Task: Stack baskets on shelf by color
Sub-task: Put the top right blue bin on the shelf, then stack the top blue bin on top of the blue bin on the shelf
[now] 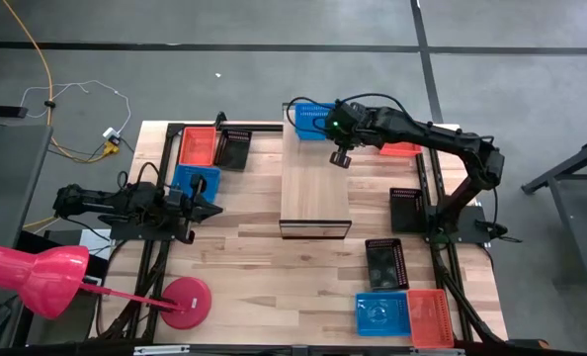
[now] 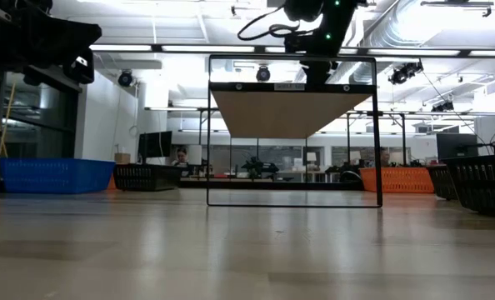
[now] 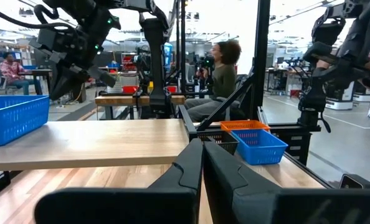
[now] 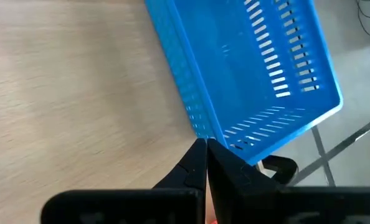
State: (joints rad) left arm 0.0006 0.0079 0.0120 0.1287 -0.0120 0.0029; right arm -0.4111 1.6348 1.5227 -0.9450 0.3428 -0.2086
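Note:
The shelf (image 1: 314, 188) stands in the middle of the table, its light board running from near to far. One blue basket (image 1: 310, 118) sits at its far end, partly past the board's edge (image 4: 247, 68). My right gripper (image 1: 341, 157) hovers over the board just near of that basket. Its fingers are shut (image 4: 205, 155) and their tips stand by the basket's near corner. My left gripper (image 1: 210, 210) is shut (image 3: 202, 152) and waits at the table's left, beside another blue basket (image 1: 195, 181).
A red basket (image 1: 198, 145) and a black basket (image 1: 234, 148) sit at the far left. On the right lie a red basket (image 1: 402, 149), two black baskets (image 1: 405, 207) (image 1: 384, 263), and a blue (image 1: 380, 312) and a red basket (image 1: 430, 316). A pink object (image 1: 37, 277) stands near left.

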